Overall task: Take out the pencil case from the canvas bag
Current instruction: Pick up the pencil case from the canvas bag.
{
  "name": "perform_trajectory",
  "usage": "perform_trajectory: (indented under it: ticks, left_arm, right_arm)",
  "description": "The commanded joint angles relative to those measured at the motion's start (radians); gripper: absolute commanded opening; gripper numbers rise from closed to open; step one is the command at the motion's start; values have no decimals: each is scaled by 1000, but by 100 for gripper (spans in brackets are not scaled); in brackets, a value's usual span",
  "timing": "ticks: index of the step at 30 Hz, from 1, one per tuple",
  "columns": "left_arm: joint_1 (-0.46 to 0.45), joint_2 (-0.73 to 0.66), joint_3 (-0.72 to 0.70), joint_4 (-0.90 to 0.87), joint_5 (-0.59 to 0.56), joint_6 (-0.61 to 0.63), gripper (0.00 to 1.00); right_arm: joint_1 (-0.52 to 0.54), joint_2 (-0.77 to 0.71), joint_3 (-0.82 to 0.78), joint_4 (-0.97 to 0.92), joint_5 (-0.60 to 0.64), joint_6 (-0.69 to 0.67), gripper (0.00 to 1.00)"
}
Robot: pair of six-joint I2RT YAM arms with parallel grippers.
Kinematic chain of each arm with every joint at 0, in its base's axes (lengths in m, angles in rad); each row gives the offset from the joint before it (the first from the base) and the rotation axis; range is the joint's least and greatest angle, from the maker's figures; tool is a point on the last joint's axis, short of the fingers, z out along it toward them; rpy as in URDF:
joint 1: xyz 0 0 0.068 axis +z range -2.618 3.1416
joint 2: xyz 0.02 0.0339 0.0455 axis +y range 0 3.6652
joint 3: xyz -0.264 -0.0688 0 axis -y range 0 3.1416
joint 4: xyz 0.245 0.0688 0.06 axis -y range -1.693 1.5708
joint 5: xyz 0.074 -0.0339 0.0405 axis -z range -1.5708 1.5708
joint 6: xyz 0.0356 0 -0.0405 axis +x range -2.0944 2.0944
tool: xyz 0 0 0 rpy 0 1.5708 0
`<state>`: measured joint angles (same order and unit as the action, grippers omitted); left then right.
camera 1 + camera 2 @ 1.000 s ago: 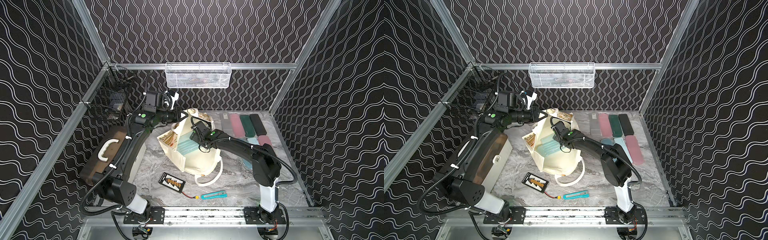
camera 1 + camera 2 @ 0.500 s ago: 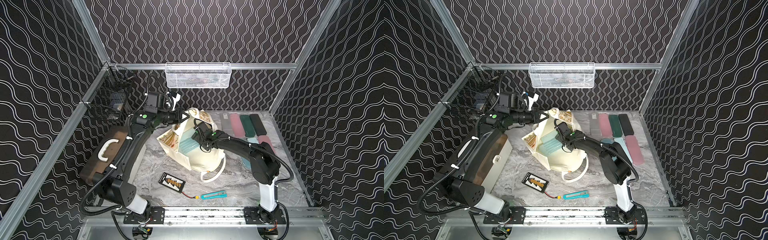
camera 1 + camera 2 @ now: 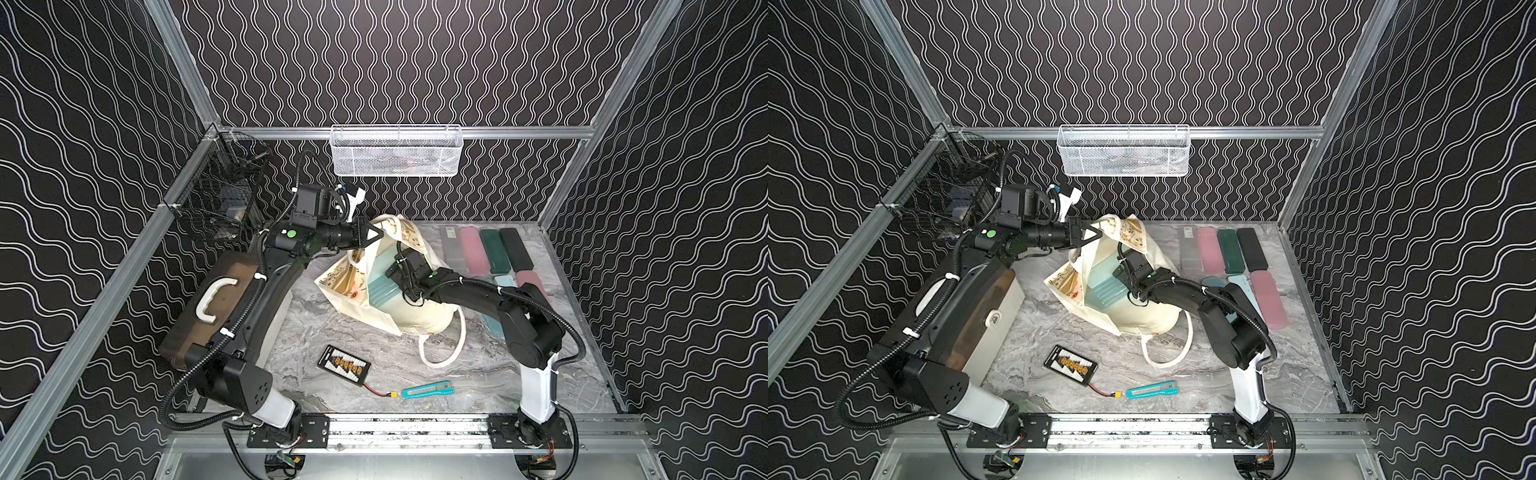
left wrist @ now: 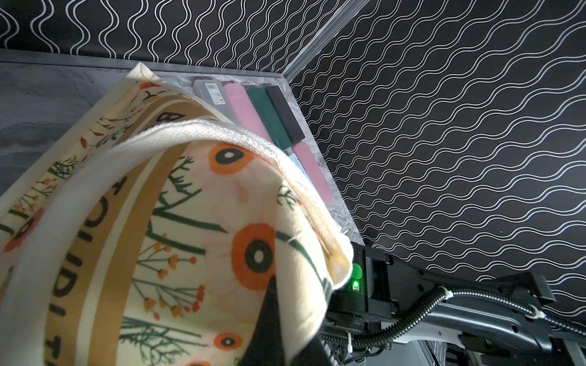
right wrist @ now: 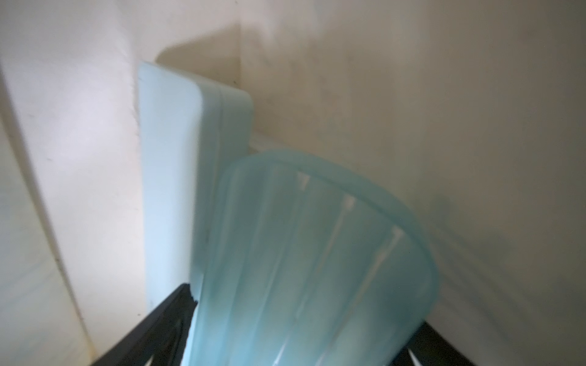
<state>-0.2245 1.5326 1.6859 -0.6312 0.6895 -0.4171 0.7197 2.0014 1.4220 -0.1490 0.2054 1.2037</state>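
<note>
Left gripper [image 3: 371, 235] pressed together on canvas bag [image 3: 419, 316] rim, holding mouth lifted open; printed fabric and cream handle [image 4: 196, 133] drape over its finger [image 4: 273, 318] in left wrist view. Bag body slumped on desk [image 3: 374, 349] below it. Right gripper [image 5: 304, 305] inside bag mouth, jaws spread wide, ribbed teal pencil case [image 5: 317, 253] between them; firm squeeze not discernible. Paler blue case [image 5: 171, 174] stands just beside gripper, against bag wall. Both cases inside bag, below left gripper's pinch point. Second handle loop [image 3: 446, 355] lies flat on desk.
</note>
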Motion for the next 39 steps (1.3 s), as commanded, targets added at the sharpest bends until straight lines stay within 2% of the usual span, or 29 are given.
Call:
perform_trajectory:
  ticks: [1,11,17,33,39]
  left_arm:
    - [2,-23,3,108,101,-8,0]
    - [2,-32,5,97,112,9,0]
    - [2,-23,18,65,98,34,0]
    - [1,-19,8,48,67,60,0]
    - [1,-20,3,57,65,53,0]
  right_arm:
    - [-11,8,7,18,23,16,85]
    - [-26,14,-7,29,20,-4,64]
    - [-25,-35,-39,40,41,-50,54]
    - [38,-180,-138,98,190,-307,45]
    - [43,-190,-153,98,197,-320,35]
